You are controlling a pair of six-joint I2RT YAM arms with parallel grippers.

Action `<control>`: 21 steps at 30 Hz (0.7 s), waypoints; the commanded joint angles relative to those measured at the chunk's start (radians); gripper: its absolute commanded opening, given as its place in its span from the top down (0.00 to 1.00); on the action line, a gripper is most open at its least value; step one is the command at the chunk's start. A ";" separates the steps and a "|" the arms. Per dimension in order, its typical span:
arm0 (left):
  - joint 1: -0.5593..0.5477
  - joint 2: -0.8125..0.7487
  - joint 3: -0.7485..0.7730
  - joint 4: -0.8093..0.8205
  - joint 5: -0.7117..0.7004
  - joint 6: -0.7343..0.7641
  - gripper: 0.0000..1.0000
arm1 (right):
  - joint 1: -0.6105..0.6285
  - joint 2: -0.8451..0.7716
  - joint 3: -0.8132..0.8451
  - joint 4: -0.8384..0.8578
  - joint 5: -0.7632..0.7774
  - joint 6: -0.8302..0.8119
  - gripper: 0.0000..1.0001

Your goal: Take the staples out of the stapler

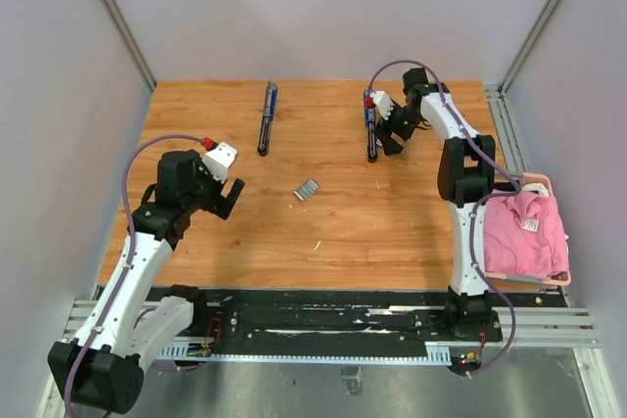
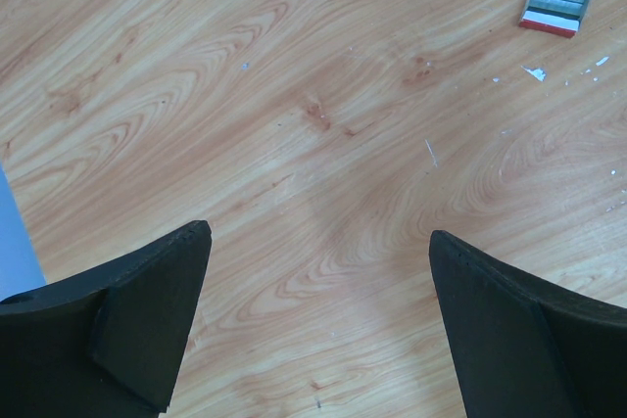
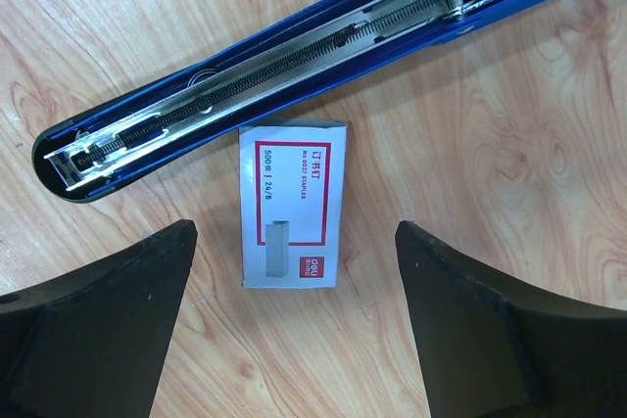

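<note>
Stapler (image 3: pixel 294 70) open beside box (image 3: pixel 292 205) marked "24/6", "deli".

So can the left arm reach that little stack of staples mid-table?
Probably yes. The left gripper hangs open a short way from the staples, and nothing stands between them on the table, so the way looks free.
</note>
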 commanded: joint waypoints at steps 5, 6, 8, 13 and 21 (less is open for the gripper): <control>0.004 -0.015 -0.002 0.008 0.005 0.006 0.02 | 0.011 0.025 -0.020 -0.020 -0.019 -0.022 0.26; 0.004 -0.016 -0.002 0.006 0.005 0.004 0.02 | 0.011 0.026 -0.023 -0.022 -0.026 -0.024 0.27; 0.004 -0.016 -0.002 0.006 0.005 0.004 0.02 | 0.010 0.025 -0.028 -0.023 -0.028 -0.024 0.28; 0.004 -0.017 -0.001 0.006 0.005 0.004 0.02 | 0.010 0.027 -0.037 -0.023 -0.018 -0.028 0.39; 0.004 -0.019 -0.002 0.008 0.007 0.004 0.02 | 0.009 0.000 -0.074 -0.032 0.013 -0.037 0.52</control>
